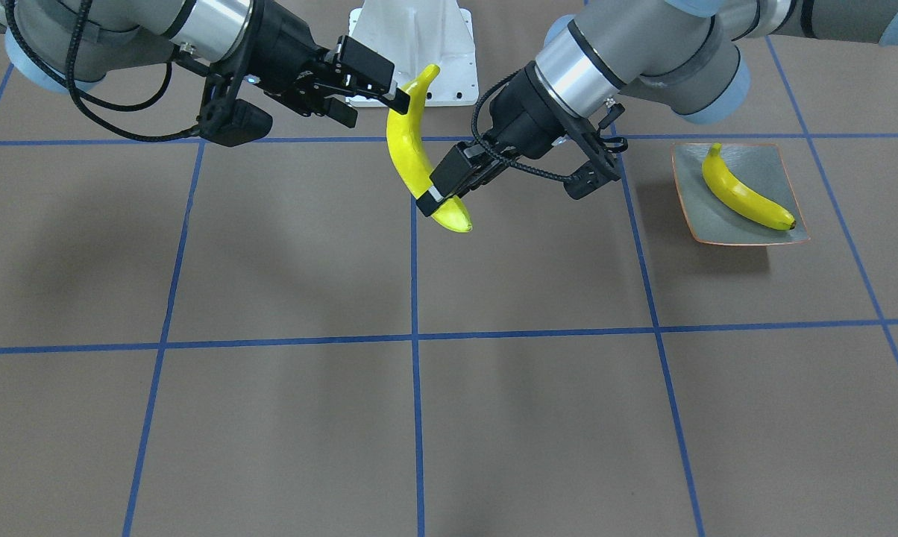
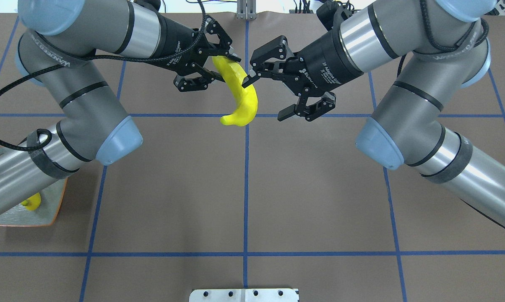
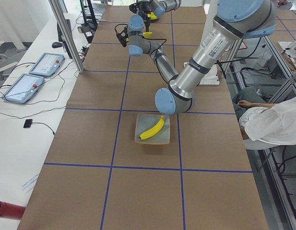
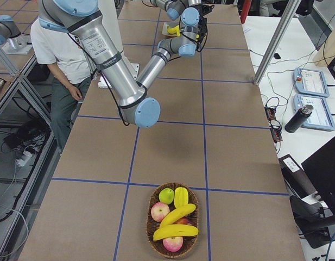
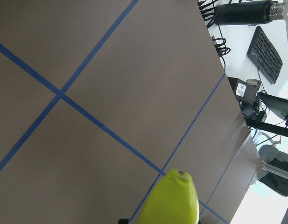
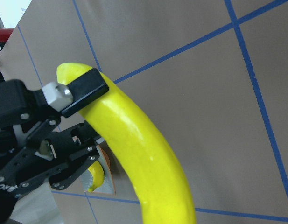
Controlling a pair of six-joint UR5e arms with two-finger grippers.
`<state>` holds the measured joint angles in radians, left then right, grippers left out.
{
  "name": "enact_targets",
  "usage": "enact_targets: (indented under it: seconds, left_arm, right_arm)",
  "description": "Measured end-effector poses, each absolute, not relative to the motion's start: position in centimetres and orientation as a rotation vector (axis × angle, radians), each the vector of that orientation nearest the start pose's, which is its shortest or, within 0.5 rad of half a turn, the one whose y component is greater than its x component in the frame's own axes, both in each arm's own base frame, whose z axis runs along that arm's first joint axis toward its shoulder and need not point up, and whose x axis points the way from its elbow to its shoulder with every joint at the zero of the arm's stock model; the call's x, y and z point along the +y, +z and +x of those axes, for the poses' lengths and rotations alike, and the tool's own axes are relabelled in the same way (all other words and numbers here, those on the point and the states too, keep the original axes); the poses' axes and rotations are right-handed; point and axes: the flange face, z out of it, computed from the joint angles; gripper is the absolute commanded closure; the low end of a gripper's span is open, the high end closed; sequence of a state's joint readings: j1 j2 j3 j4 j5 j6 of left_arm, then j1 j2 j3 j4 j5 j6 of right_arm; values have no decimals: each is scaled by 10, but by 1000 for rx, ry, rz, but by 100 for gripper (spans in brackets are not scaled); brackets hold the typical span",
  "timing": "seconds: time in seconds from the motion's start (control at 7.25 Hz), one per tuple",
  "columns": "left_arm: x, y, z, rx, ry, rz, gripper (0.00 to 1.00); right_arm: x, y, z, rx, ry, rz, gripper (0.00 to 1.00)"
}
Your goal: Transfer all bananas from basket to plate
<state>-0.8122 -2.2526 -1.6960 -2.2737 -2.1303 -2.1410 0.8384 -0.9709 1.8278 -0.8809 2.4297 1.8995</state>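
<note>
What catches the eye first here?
A banana hangs in mid-air above the table, its end clamped by the left gripper while the open right gripper has one finger against it. Another banana lies on the plate at the robot's left; a fruit basket sits at the right end.

L gripper (image 1: 445,195) clamps mid-air banana (image 1: 404,156) w/ R gripper (image 1: 374,107) spread at its stem; 2nd banana (image 1: 743,195) on plate (image 1: 717,224).

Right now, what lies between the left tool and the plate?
Nothing stands there: between the left tool, shut on a banana, and the plate, the front-facing view shows only bare table crossed by one blue tape line.
</note>
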Motion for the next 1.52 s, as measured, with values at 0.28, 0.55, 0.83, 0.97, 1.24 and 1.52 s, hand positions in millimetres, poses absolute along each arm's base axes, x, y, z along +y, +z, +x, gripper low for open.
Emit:
enact_targets:
  seconds: [0.28,0.55,0.83,0.97,1.24,1.52]
  left_arm:
    - [-508,184,329,1462,-767,-255,100]
    - [-511,270,267,1324,-878,-208,100]
    - [-503,356,240,1109,-920,-187,100]
    - [-501,385,238,994,-948,-183,100]
    - [-489,437,233,797,-905,-148,100]
    - [-474,473,224,715,-798,-134,100]
  right_arm:
    - [-450,161,-306,-1564,265,-250,0]
    - [-456,195,-282,-1551,320,-195,0]
    - [-460,244,-266,-1498,318,-97,0]
    - [-460,260,-261,-1478,308,-69,0]
    - [-462,272,-258,-1462,308,-55,0]
    - [-463,277,-258,-1454,317,-51,0]
